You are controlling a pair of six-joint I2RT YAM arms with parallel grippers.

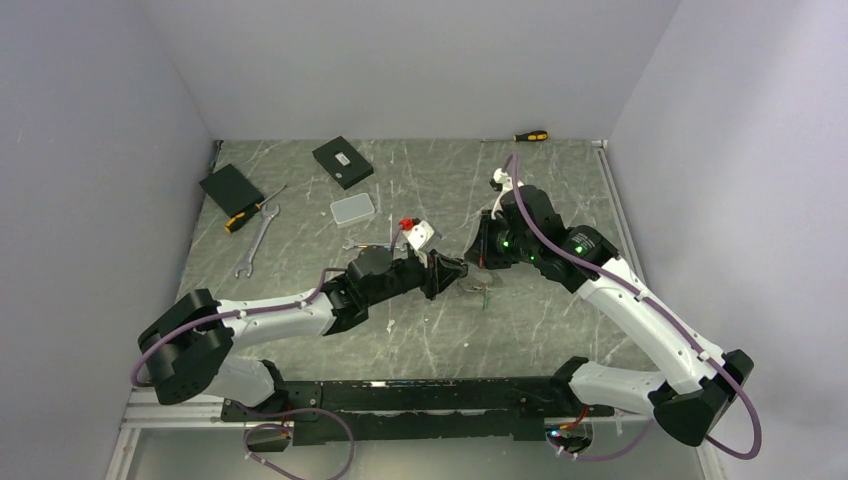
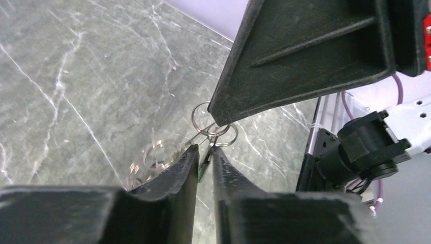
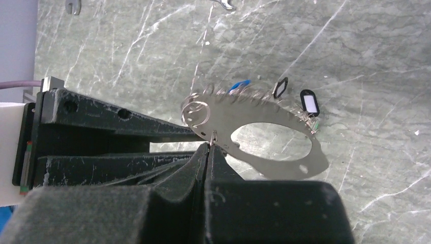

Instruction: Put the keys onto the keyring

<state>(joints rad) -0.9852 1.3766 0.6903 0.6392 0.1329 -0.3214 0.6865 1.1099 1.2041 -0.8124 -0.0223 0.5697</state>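
A grey-green marbled table [image 1: 420, 330], walled in by pale panels, is seen with both arms brought together over its middle, the wrench [image 1: 255, 240] left well apart on the left. The keyring [image 3: 264, 113] is held off the table between the two grippers. The right gripper [image 3: 208, 147] is closed tight on its flat metal plate at one end, presumably so that the plate is kept steady for threading. From that pinch the plate is carried outward, away from the fingertips. Its long axis is laid across the right wrist view, and the far end is marked by a black-and-white tag [image 3: 310, 101]. The keys [image 3: 256, 100] are fringed along its edge, with small split rings [image 2: 213, 127] beside the grip. The left gripper [image 2: 205, 152] is set just under those rings – its fingers nearly together around a thin dark sliver [image 2: 206, 161], perhaps a key. Whether that is actually clamped cannot be told.
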